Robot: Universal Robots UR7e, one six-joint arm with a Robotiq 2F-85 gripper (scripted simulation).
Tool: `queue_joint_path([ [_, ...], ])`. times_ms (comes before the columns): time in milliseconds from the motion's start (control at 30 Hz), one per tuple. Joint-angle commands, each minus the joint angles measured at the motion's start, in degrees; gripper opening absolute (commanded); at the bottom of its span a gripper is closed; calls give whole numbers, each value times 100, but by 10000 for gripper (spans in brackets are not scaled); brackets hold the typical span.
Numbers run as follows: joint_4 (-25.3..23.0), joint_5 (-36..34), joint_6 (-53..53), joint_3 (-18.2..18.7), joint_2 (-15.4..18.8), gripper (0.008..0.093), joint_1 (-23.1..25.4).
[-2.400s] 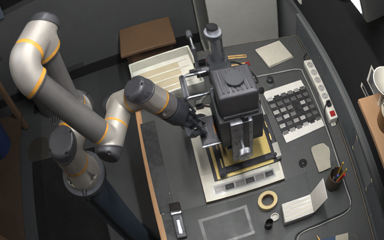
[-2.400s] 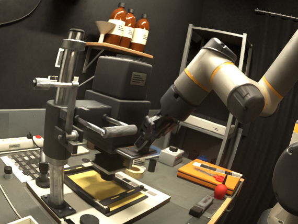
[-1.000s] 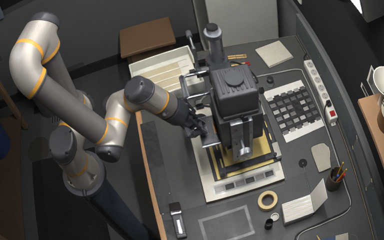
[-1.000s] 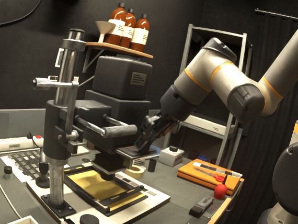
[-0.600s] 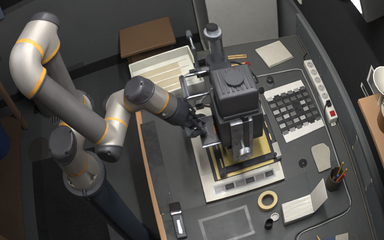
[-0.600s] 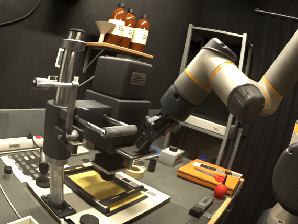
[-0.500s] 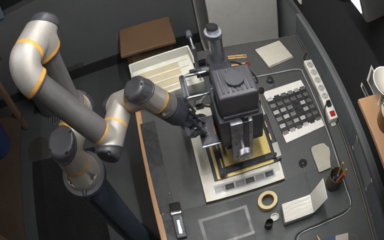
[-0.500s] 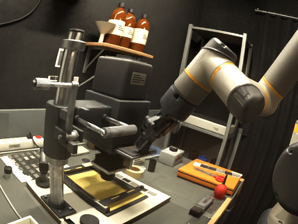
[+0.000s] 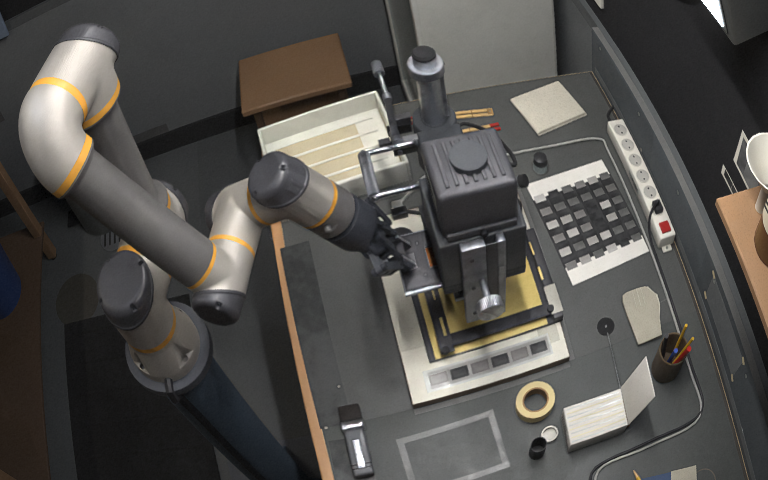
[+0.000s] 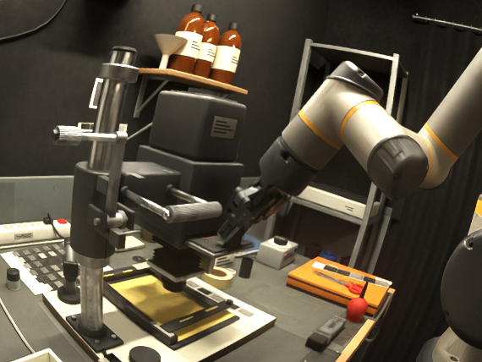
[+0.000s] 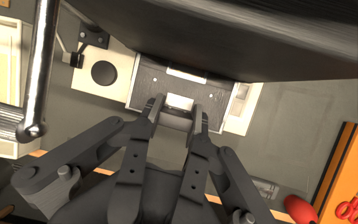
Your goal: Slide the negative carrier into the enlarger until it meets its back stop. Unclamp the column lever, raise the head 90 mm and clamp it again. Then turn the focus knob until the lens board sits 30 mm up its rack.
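Observation:
The negative carrier (image 11: pixel 179 97), a dark flat plate with a pale edge and a small light tab, sticks out of the slot under the enlarger head (image 9: pixel 473 192), with its far end hidden inside. The head sits on the grey column (image 10: pixel 103 139), which carries the clamp lever (image 10: pixel 82 134) with its knurled end. The focus knob (image 9: pixel 488 303) is on the head's front face, above the yellow easel (image 10: pixel 169 302). My gripper (image 11: pixel 175 109) is at the carrier's outer edge, on the side of the head facing the arm, and it is closed on the carrier's tab.
A long handle bar (image 10: pixel 192 211) juts from the head just beside my wrist. A white tray (image 9: pixel 334 144) lies behind on the table's edge. An orange pad with scissors (image 10: pixel 338 283) and a red blower (image 10: pixel 357 308) lie towards the near edge, a tape roll (image 9: pixel 534 401) further along.

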Motion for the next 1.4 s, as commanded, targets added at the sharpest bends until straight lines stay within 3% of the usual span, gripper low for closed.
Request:
queue_joint_path([
  [0,-9,2,0,-4,-4,365,0],
  [533,-9,2,0,-4,-4,680,0],
  [1033,93,7,-12,4,-107,680,-13],
  [1200,432,29,-54,24,-461,680,-60],
  [1367,1012,68,-127,32,-1036,680,-142],
])
